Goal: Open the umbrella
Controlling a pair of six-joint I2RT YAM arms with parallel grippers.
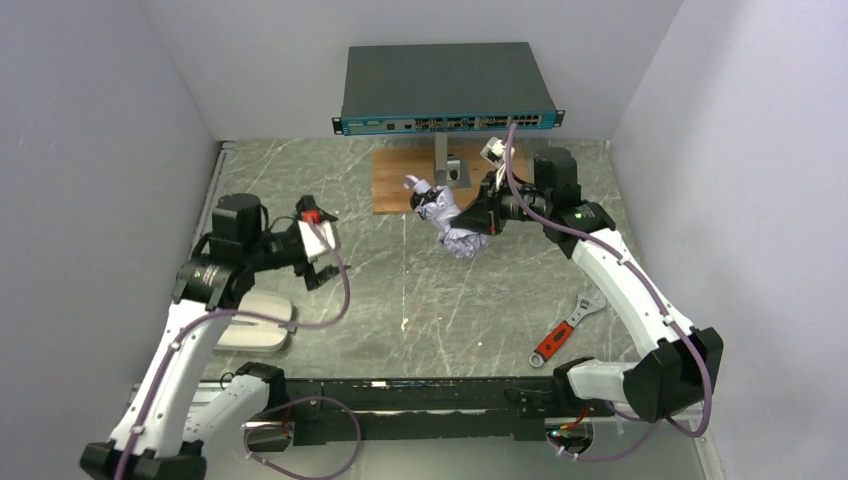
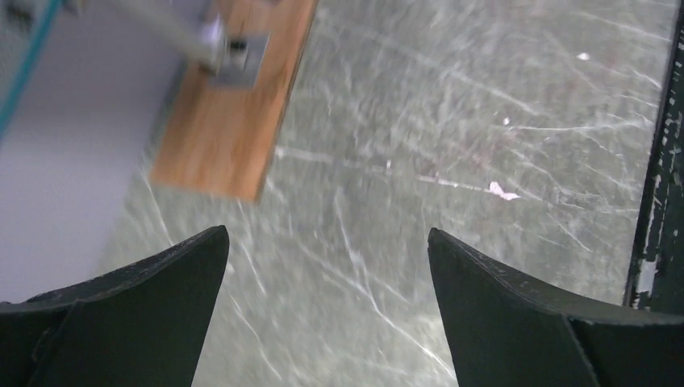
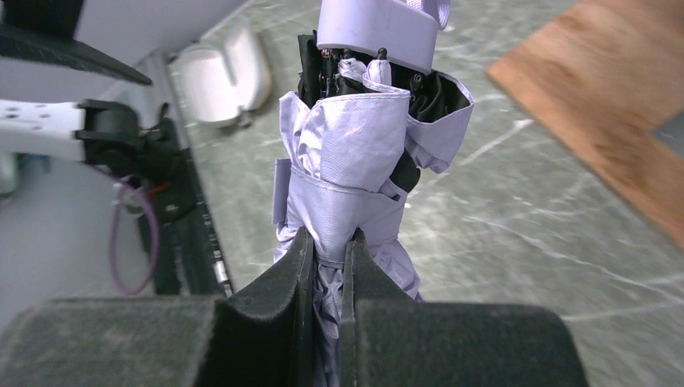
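The folded umbrella [image 1: 448, 218] is a silvery-white crinkly bundle with black inside, held off the table at the back centre. In the right wrist view the umbrella [image 3: 355, 153] points away from the camera, its pale handle [image 3: 379, 24] at the top. My right gripper [image 1: 478, 218] is shut on the canopy cloth, which is pinched between the fingers [image 3: 329, 246]. My left gripper [image 1: 322, 262] is open and empty over the left side of the table, well apart from the umbrella; its view shows only bare table between the fingertips [image 2: 326, 234].
A wooden board [image 1: 425, 180] with a metal stand [image 1: 448, 170] lies at the back under a network switch [image 1: 447, 88]. A cream oval case [image 1: 255, 320] lies at the left. An orange-handled wrench [image 1: 565, 328] lies at the right. Walls close in on three sides.
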